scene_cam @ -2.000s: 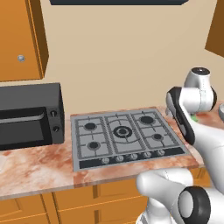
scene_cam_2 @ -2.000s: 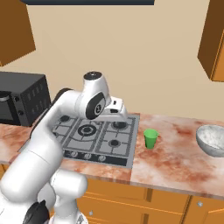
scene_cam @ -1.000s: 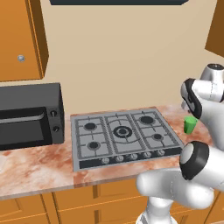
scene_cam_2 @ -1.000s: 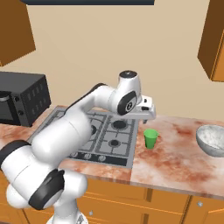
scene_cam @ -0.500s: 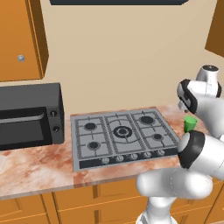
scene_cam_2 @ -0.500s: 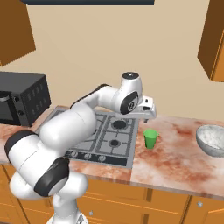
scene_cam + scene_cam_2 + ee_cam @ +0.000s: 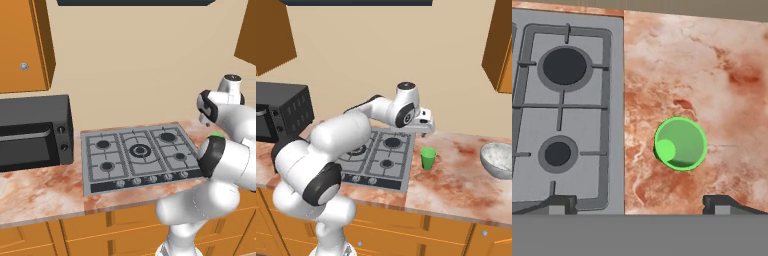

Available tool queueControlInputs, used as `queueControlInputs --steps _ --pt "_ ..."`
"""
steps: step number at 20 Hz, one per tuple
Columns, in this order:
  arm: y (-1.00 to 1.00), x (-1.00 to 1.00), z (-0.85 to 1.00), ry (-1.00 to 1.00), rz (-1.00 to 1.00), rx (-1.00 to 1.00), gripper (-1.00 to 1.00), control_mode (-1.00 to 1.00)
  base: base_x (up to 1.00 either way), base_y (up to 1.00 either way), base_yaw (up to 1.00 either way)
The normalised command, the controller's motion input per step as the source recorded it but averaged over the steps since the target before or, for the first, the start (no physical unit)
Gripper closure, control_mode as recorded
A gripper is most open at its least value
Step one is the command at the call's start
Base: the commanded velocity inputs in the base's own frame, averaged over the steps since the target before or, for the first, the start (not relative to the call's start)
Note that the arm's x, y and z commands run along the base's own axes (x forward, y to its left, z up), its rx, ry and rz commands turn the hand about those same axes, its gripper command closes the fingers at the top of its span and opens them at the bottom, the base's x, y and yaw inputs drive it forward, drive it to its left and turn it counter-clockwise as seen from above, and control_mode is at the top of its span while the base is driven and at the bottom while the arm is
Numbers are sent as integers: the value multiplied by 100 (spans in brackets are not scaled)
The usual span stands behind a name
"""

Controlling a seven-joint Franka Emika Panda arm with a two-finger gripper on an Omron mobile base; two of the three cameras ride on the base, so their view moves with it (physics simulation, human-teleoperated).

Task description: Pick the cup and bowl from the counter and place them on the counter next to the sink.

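A small green cup [image 7: 428, 158] stands upright on the pink marbled counter [image 7: 456, 186], just right of the stove. My gripper [image 7: 426, 133] hangs open above it, a little toward the wall. Seen from the hand, the cup [image 7: 680, 144] lies between and ahead of my two fingertips [image 7: 558, 204], which stand wide apart with nothing between them. The shiny grey bowl [image 7: 499, 160] sits on the counter at the far right. From the left base, a sliver of the cup [image 7: 216, 135] peeks out behind my arm. The sink is out of view.
A grey gas stove [image 7: 378, 155] with several burners lies left of the cup, its edge close to it [image 7: 614, 115]. A black microwave [image 7: 32, 131] stands at the far left. Orange cabinets hang above on both sides.
The arm has swung right from over the stove to above the green cup, then nearly settled there. The jaws have stayed wide open. Cup and bowl have not moved.
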Motion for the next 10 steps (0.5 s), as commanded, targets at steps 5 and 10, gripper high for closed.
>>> queueControlInputs --steps 5,10 --pt "-22 0 -13 0 0 0 -100 -100 0 0 0" --pt "0 0 -8 0 0 0 -100 -100 0 0 0"
